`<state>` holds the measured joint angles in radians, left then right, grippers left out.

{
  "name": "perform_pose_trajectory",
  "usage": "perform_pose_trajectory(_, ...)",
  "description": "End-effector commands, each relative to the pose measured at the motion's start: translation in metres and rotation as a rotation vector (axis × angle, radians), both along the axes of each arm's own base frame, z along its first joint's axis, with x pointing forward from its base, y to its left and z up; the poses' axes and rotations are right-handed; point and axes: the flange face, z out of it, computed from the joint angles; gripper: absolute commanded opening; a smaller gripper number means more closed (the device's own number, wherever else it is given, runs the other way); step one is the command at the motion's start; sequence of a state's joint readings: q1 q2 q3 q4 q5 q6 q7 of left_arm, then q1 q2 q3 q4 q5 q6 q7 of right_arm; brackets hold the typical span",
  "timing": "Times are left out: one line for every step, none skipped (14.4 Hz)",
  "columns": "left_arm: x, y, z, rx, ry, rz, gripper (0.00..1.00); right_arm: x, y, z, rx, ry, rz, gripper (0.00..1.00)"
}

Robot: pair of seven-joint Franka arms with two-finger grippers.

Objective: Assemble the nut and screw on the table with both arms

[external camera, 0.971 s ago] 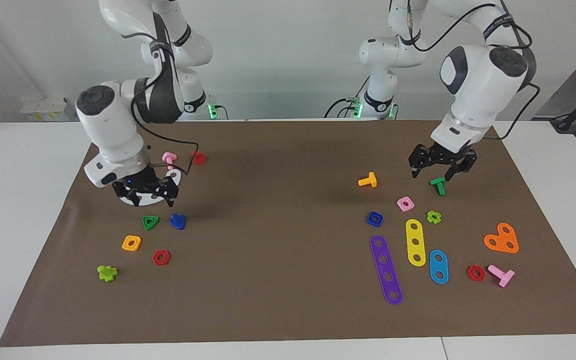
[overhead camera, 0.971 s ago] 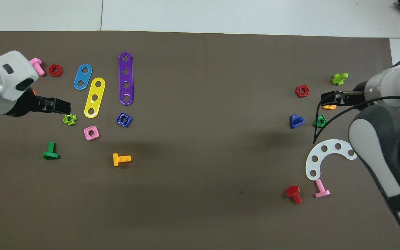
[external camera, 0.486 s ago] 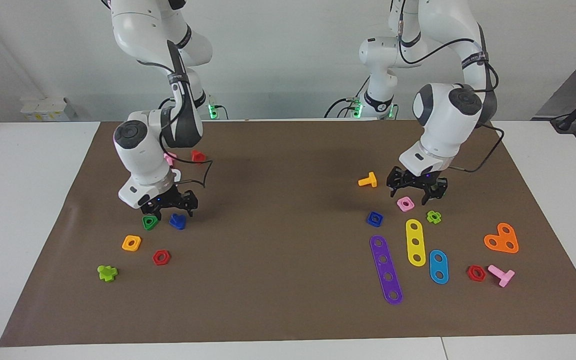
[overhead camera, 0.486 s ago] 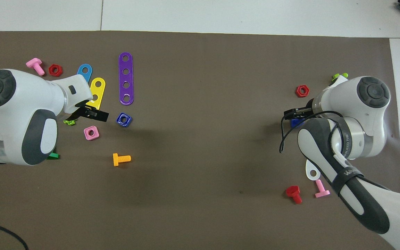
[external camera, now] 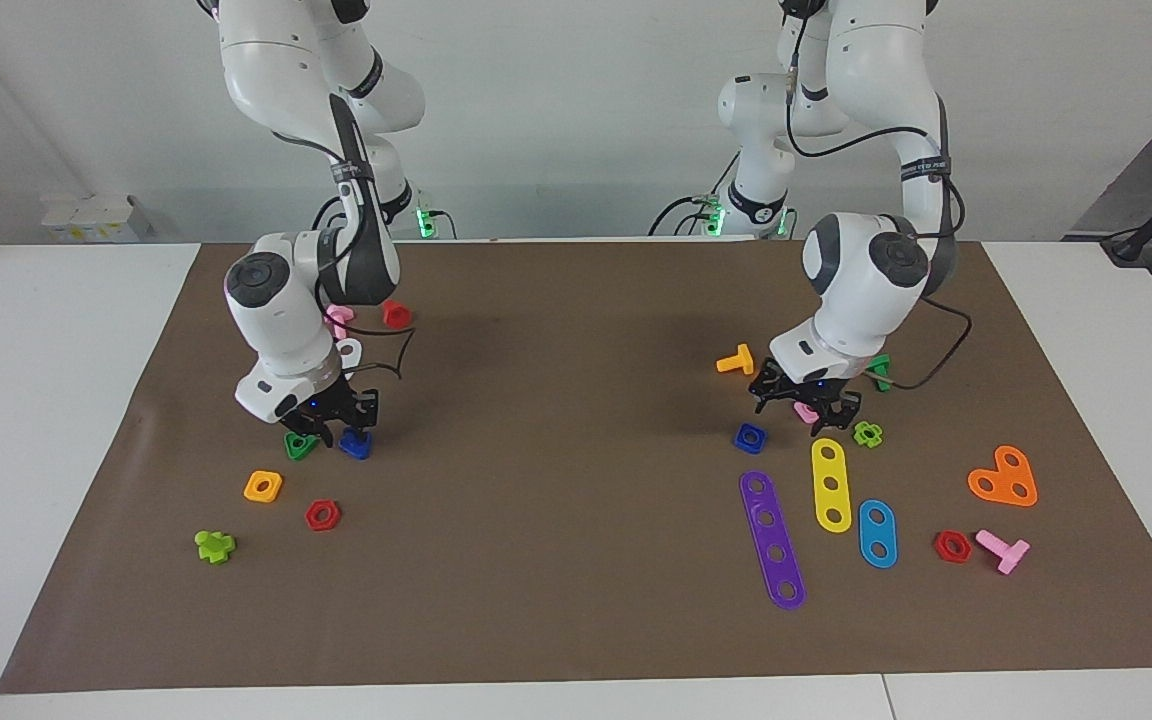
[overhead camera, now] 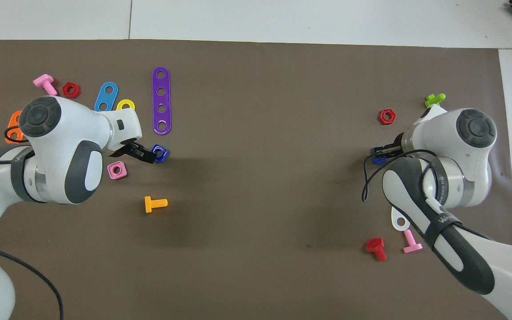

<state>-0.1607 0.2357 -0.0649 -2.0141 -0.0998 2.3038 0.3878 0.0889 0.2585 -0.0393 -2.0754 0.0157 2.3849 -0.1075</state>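
The dark-blue nut (external camera: 749,437) lies flat on the brown mat (external camera: 576,600) toward the left arm's end; it also shows in the overhead view (overhead camera: 162,153). My left gripper (external camera: 796,406) is open and empty, low, just beside the blue nut. The dark-blue screw (external camera: 356,446) lies toward the right arm's end, partly hidden in the overhead view (overhead camera: 375,160). My right gripper (external camera: 344,422) is open, low right over the screw; I cannot tell if it touches.
A green triangular nut (external camera: 298,446), an orange nut (external camera: 263,486) and a red hex nut (external camera: 322,515) lie by the screw. A purple strip (external camera: 772,539), a yellow strip (external camera: 831,485), a lime nut (external camera: 868,433) and an orange bolt (external camera: 736,361) lie around the blue nut.
Both arms swung toward the table's middle and came down. The right gripper went down to the screw. The left gripper went from the dark-green bolt toward the blue nut.
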Motion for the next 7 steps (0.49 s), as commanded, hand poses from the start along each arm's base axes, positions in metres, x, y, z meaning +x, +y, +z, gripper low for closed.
perform_pose_trajectory(0.001, -0.014, -0.011, -0.016, -0.015, -0.025, 0.92, -0.001, 0.0, -0.006, 0.013, -0.01, 0.017, 0.5)
perform_pose_trajectory(0.001, -0.014, -0.014, -0.015, -0.012, -0.027, 0.91, -0.001, 0.001, -0.006, 0.013, -0.01, 0.017, 0.51)
perform_pose_trajectory(0.001, -0.014, -0.021, -0.014, -0.003, -0.026, 0.9, -0.002, 0.001, -0.005, 0.013, -0.007, 0.018, 0.51)
perform_pose_trajectory(0.001, -0.017, -0.024, -0.013, -0.003, -0.032, 0.88, -0.002, 0.002, -0.006, 0.013, -0.004, 0.022, 0.51)
perform_pose_trajectory(0.0, -0.021, -0.028, -0.013, -0.003, -0.038, 0.88, -0.002, 0.002, -0.006, 0.013, -0.001, 0.024, 0.51)
perform_pose_trajectory(0.0, -0.021, -0.031, -0.012, 0.002, -0.038, 0.88, -0.002, 0.002, -0.006, 0.012, -0.001, 0.023, 0.51)
perform_pose_trajectory(0.0, -0.021, -0.033, -0.012, 0.003, -0.038, 0.87, -0.002, 0.002, -0.006, 0.012, 0.001, 0.023, 0.46)
